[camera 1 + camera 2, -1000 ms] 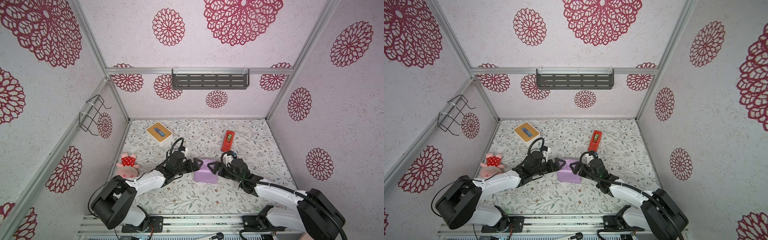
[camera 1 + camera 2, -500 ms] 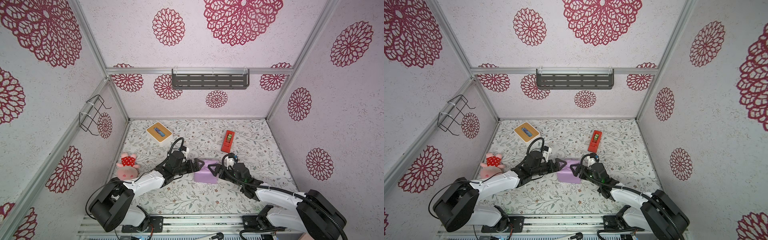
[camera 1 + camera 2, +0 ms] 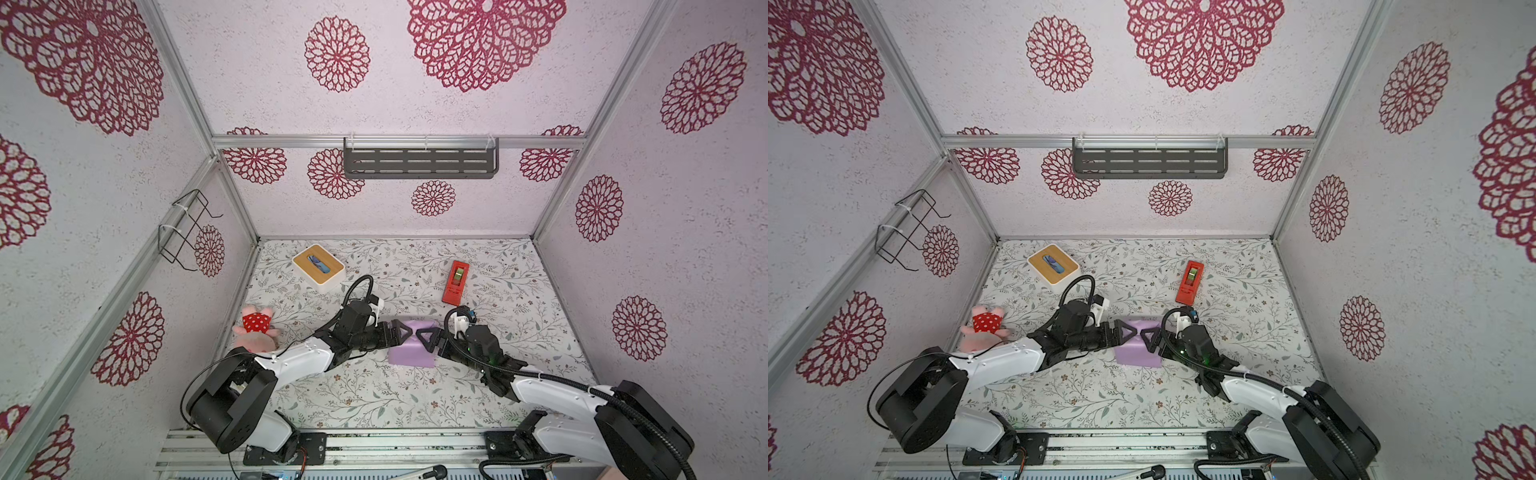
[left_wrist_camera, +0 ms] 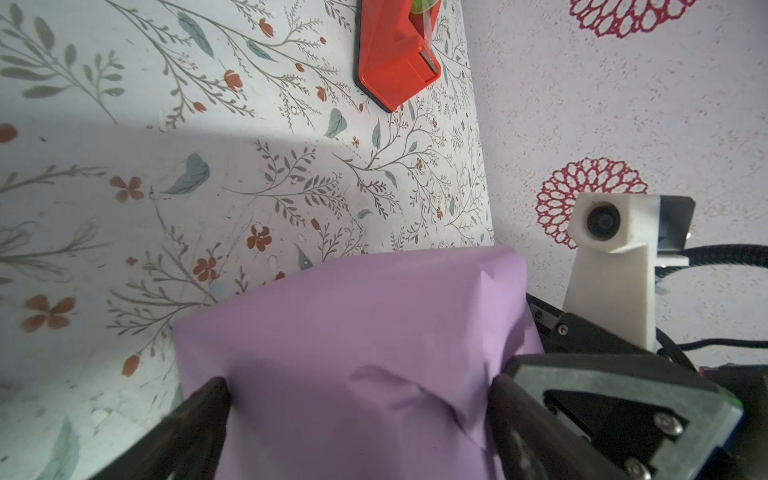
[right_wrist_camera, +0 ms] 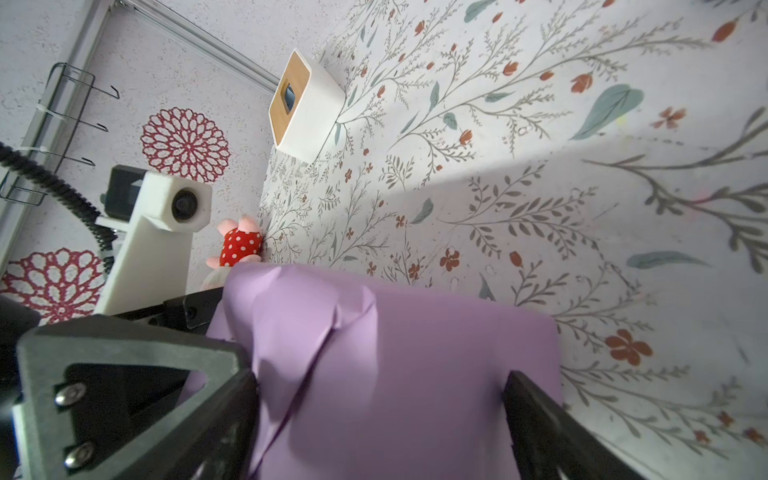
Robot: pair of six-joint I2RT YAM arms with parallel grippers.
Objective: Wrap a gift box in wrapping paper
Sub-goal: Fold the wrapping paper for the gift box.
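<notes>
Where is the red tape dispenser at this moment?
In both top views the red tape dispenser lies on the floral table, right of centre toward the back, behind the lilac-wrapped gift box and apart from it.

We find the wrapping paper [image 3: 409, 353] bundled in the middle of the tabletop [image 3: 374, 399], with the left fingers [image 3: 400, 332] at its left end and the right fingers [image 3: 426, 336] at its right end. Behind it to the left sits a tissue box [image 3: 318, 264], behind it to the right a tape dispenser [image 3: 456, 281]; a stuffed toy [image 3: 255, 330] lies at the tabletop's left edge.
</notes>
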